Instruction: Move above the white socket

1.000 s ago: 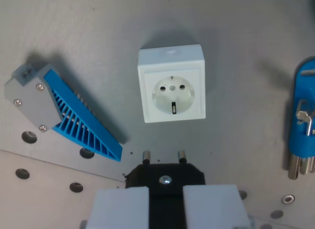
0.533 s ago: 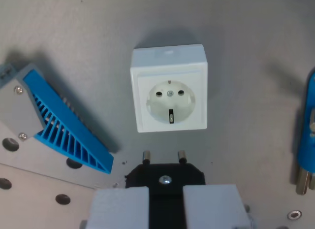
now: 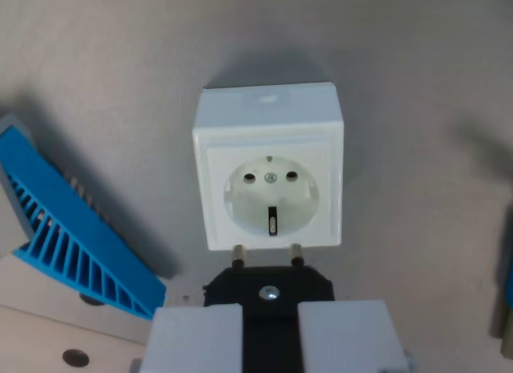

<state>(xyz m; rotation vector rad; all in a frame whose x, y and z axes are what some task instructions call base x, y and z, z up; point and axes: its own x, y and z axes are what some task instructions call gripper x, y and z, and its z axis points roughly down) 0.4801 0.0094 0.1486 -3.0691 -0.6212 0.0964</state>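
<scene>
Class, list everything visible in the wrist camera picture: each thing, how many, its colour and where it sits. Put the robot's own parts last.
white socket: one, white, centre, on the grey surface.
black plug: one, black with two metal pins, bottom centre, held between the fingers, pins at the socket's lower edge.
ribbed part: one, blue with a grey end, the wrist view's left, cut off by the edge.
grey surface: one, grey, background.
gripper: one, white fingers, bottom centre, shut on the plug.
</scene>
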